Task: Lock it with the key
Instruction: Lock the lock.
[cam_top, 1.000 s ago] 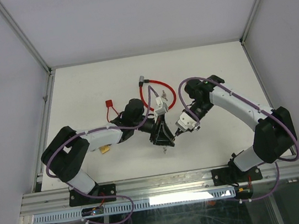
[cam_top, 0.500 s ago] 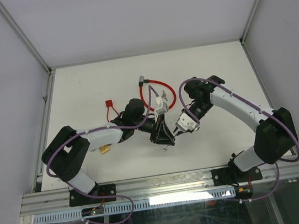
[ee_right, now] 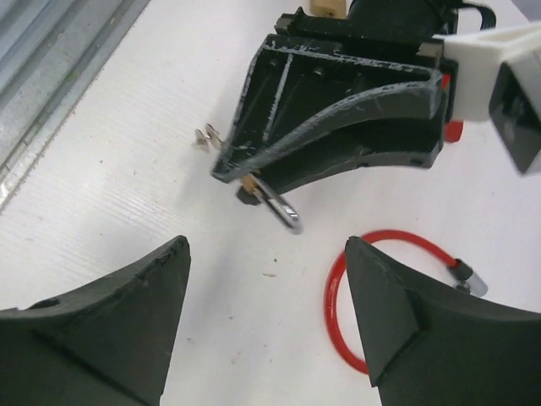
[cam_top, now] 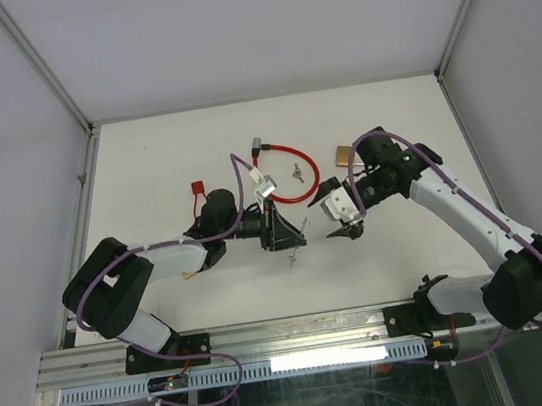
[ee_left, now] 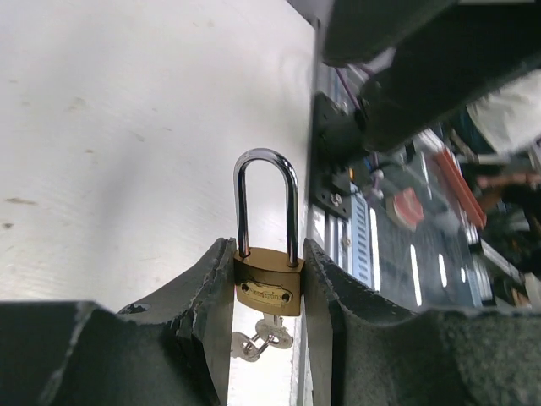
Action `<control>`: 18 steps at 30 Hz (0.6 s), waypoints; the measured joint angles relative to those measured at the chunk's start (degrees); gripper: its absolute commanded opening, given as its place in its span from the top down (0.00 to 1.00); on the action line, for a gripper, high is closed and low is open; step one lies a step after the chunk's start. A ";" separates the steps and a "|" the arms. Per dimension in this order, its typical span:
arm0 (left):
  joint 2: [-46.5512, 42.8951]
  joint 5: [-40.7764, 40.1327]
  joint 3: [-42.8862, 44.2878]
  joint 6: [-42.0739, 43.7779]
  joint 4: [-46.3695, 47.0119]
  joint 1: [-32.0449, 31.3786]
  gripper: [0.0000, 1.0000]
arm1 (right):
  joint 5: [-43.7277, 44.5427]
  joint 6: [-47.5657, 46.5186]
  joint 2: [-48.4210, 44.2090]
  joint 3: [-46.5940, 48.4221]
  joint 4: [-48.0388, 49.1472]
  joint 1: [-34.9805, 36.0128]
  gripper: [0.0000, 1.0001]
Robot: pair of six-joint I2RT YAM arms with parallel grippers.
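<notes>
- The left gripper (ee_left: pixel 269 249) is clamped on a small brass padlock with a steel shackle (ee_left: pixel 268 289), its fingers pressing the two sides of the lock's body.
- Both legs of the shackle sit in the body.
- A bunch of small silver keys (ee_left: pixel 260 340) hangs below the lock's body.
- The right gripper (ee_right: pixel 266 254) is just beside the lock, its jaws wide apart and holding nothing.
- A red cable loop (ee_right: pixel 372 296) lies near on the white table (ee_right: pixel 127 211).

Padlock (ee_left: pixel 268 283) in left tool (ee_left: pixel 268 254), cable loop (ee_right: pixel 393 236) behind, right tool (ee_right: pixel 266 249) to its right.
</notes>
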 measured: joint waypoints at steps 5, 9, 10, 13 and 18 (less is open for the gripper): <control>-1.64 -10.47 -4.59 -9.49 10.49 0.92 0.98 | -1.25 17.70 -4.26 -3.89 7.63 -0.39 0.26; -2.49 -21.24 -8.02 -17.49 17.88 0.63 1.00 | -1.68 35.30 -5.88 -9.75 18.53 -0.39 0.26; -2.95 -24.87 -8.76 -19.43 18.93 0.17 1.00 | -1.57 39.52 -5.90 -10.97 21.35 -0.39 0.26; -4.66 -37.24 -10.03 -23.89 20.35 -2.27 1.00 | -1.03 51.84 -5.81 -14.12 30.21 -0.39 0.26; -7.65 -56.33 -10.80 -28.52 19.80 -8.20 1.00 | 0.39 67.14 -5.16 -17.20 42.95 -0.35 0.26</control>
